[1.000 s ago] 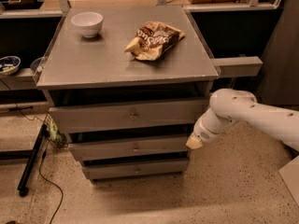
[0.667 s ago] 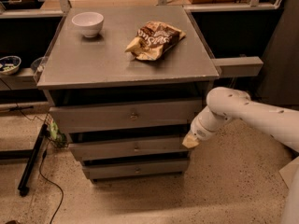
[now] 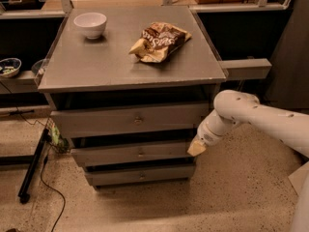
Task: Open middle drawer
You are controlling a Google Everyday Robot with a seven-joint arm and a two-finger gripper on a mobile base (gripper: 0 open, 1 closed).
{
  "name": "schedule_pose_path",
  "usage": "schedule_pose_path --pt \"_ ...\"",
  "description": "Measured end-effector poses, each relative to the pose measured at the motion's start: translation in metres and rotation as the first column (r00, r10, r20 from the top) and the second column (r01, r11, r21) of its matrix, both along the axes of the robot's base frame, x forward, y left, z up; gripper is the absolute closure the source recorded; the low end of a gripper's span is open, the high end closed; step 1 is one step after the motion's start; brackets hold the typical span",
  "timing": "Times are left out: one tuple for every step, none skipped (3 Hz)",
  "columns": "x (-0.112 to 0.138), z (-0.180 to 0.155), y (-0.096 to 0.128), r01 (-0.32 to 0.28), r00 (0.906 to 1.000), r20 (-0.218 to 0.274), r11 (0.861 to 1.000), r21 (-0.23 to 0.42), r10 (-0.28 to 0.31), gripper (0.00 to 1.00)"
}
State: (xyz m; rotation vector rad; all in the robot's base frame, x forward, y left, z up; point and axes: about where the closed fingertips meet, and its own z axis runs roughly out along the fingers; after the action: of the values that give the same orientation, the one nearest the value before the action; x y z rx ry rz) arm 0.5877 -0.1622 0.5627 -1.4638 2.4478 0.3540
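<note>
Camera view, entry for one moment

Item 1: grey flat-topped wooden cabinet (image 3: pixel 96 66) with three stacked drawers. Its top carries a white round ceramic bowl (image 3: pixel 90 24) near the back left corner and a crumpled brown snack bag (image 3: pixel 159 41) right of centre. Both sit well in from the front edge.

Item 2: middle drawer (image 3: pixel 111 154), grey flat wooden front with a small round metal knob (image 3: pixel 140 153) at its centre. It lies between the taller grey top drawer (image 3: pixel 96 122) and the narrower grey bottom drawer (image 3: pixel 116 177), with a dark gap above and below its front.

Item 3: gripper (image 3: pixel 197 148), pale yellowish tip on a white rounded arm (image 3: pixel 260 117) reaching in from the right. It sits at the right end of the middle drawer front, well apart from the knob. Whether it touches the front cannot be told, but it is spread open.

Item 4: open room. Speckled beige floor (image 3: pixel 231 192) lies bare in front of the drawers and to their right under the arm. A black pole with a trailing cable (image 3: pixel 31 170) lies on the floor left of the cabinet.

Change against one second earlier: the gripper has shifted slightly left, closer to the drawer's right end, while all three drawer fronts, the bowl and the bag sit as before
</note>
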Motion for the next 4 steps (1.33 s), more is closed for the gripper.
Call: schedule_pose_path --pt "0.0 0.0 0.0 0.0 1.0 0.0 1.0 0.0 0.0 0.05" --pt "0.0 0.0 0.0 0.0 1.0 0.0 1.0 0.0 0.0 0.0" --pt "0.002 -0.004 0.004 -0.003 1.0 -0.003 1.0 -0.007 0.003 0.0" --pt "0.006 -0.022 0.007 0.018 0.9995 -0.024 1.0 -0.02 -0.018 0.0"
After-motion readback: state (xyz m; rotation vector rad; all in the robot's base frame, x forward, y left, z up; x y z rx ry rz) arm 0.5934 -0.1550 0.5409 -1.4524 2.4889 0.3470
